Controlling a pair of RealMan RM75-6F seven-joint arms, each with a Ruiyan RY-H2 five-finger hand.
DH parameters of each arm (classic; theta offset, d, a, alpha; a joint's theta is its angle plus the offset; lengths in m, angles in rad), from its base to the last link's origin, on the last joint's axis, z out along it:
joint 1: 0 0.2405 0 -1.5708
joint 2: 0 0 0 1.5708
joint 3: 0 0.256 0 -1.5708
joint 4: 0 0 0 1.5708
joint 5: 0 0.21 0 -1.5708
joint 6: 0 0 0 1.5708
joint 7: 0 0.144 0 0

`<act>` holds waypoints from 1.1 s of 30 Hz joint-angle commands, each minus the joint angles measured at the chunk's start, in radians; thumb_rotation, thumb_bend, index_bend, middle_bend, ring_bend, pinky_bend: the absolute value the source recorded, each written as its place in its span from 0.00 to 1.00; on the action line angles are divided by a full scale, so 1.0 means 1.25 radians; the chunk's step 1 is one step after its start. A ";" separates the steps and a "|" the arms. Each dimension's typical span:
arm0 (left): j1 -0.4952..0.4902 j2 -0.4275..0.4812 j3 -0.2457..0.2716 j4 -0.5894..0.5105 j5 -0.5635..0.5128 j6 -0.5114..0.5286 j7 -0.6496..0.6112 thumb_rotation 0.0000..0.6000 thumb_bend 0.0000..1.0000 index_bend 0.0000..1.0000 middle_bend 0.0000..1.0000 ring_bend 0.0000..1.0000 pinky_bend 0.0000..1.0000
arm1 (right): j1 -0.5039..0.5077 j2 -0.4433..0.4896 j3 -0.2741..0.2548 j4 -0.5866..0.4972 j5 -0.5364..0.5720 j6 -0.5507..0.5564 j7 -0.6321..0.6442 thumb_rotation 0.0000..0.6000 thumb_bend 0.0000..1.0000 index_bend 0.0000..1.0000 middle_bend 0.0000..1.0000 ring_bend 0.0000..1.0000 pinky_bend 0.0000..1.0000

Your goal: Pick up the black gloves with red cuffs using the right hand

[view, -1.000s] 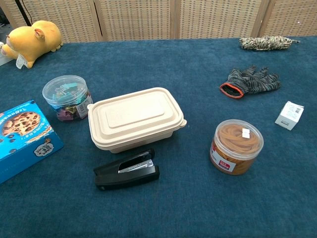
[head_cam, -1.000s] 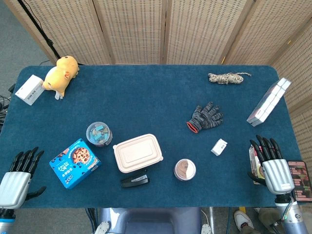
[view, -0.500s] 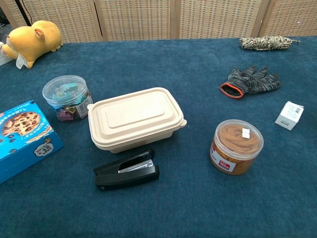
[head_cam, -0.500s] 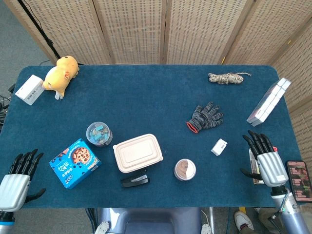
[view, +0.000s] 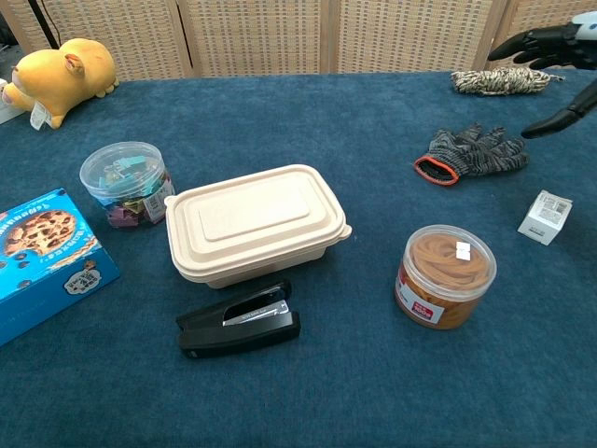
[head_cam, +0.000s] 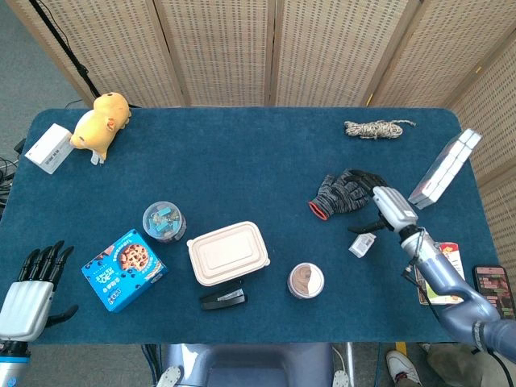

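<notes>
The black gloves with red cuffs [head_cam: 337, 196] [view: 471, 154] lie flat on the blue table right of centre, cuff toward the near left. My right hand [head_cam: 385, 203] [view: 552, 65] hovers open just right of and above the gloves, its dark fingers spread over their fingertip end and not touching them. My left hand [head_cam: 32, 294] is open at the table's near left corner, holding nothing; the chest view does not show it.
A small white box [head_cam: 364, 243] [view: 546, 217] lies near my right thumb. A clear-lidded jar [head_cam: 305, 280], a beige lunch box [head_cam: 228, 253] and a black stapler [head_cam: 223, 298] sit near the front. A rope coil [head_cam: 374, 128] and a long white box [head_cam: 444, 169] lie behind and to the right.
My right hand has swept from the table's right edge inward and forward over the small white box to the gloves' fingertip end. The left hand barely moved.
</notes>
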 commanded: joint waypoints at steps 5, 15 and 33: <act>-0.012 -0.005 -0.019 -0.005 -0.048 -0.027 0.016 1.00 0.07 0.00 0.00 0.00 0.00 | 0.135 -0.120 0.035 0.207 0.093 -0.233 0.135 1.00 0.08 0.15 0.08 0.00 0.00; -0.020 -0.006 -0.026 -0.008 -0.072 -0.039 0.022 1.00 0.07 0.00 0.00 0.00 0.00 | 0.204 -0.192 0.010 0.333 0.057 -0.331 0.196 1.00 0.45 0.19 0.12 0.00 0.00; -0.023 0.001 -0.026 -0.011 -0.083 -0.041 0.006 1.00 0.07 0.00 0.00 0.00 0.00 | 0.266 -0.252 0.025 0.405 0.114 -0.476 0.152 1.00 0.49 0.16 0.13 0.02 0.00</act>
